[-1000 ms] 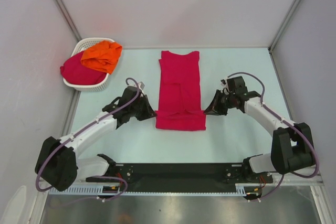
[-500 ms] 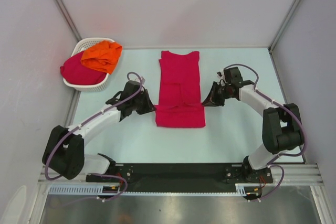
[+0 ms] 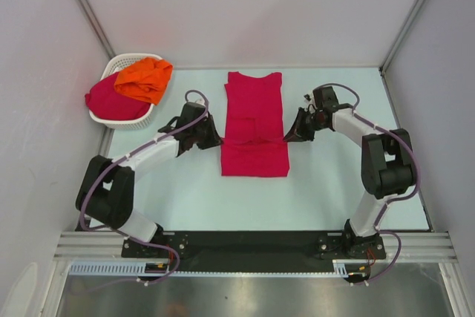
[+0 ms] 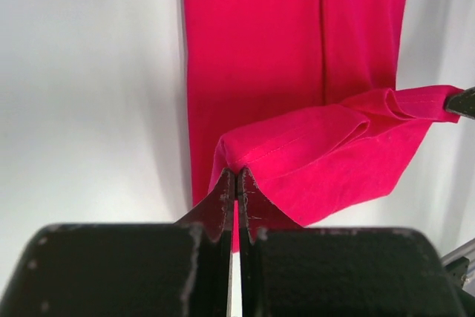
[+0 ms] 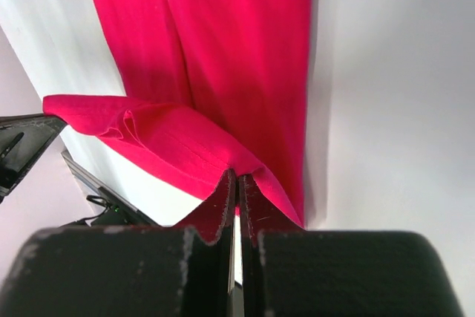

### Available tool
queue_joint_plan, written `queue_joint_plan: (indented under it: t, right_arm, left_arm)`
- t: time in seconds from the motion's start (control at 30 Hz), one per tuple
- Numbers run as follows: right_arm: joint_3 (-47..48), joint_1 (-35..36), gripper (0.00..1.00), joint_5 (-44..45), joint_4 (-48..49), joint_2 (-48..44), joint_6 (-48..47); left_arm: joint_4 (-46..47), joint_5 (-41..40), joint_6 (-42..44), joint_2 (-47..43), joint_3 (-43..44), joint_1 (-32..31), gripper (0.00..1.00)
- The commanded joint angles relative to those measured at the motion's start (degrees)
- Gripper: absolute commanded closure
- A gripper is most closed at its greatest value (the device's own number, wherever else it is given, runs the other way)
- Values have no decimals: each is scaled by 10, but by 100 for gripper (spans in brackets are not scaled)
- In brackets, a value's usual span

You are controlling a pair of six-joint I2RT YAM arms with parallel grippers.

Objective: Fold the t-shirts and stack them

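A crimson-pink t-shirt (image 3: 254,120) lies as a long narrow strip on the table, its near hem lifted and folded back over itself. My left gripper (image 3: 216,141) is shut on the hem's left corner (image 4: 236,155). My right gripper (image 3: 289,135) is shut on the hem's right corner (image 5: 239,162). The held hem hangs between both grippers above the flat shirt (image 4: 252,50) (image 5: 223,35). A bright orange t-shirt (image 3: 145,79) and another crimson-pink t-shirt (image 3: 111,100) lie bunched in the basket.
A white slotted basket (image 3: 126,122) stands at the back left against the left wall. Grey walls enclose the table on the left, back and right. The black base rail (image 3: 252,243) runs along the near edge.
Both grippers have moved away from the arm bases toward the shirt's collar, carrying the near hem with them. The shirt's folded near edge has moved farther up the table.
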Motion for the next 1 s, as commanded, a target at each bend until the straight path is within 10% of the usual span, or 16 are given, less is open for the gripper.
queue_joint_plan:
  t: [0.0, 0.97]
  right_arm:
    - [44, -6, 100, -4, 9, 25, -14]
    - [182, -34, 100, -13, 5, 160, 8]
  left_arm:
    - [20, -5, 23, 18, 41, 17, 100]
    - [9, 13, 76, 200, 209, 51, 100]
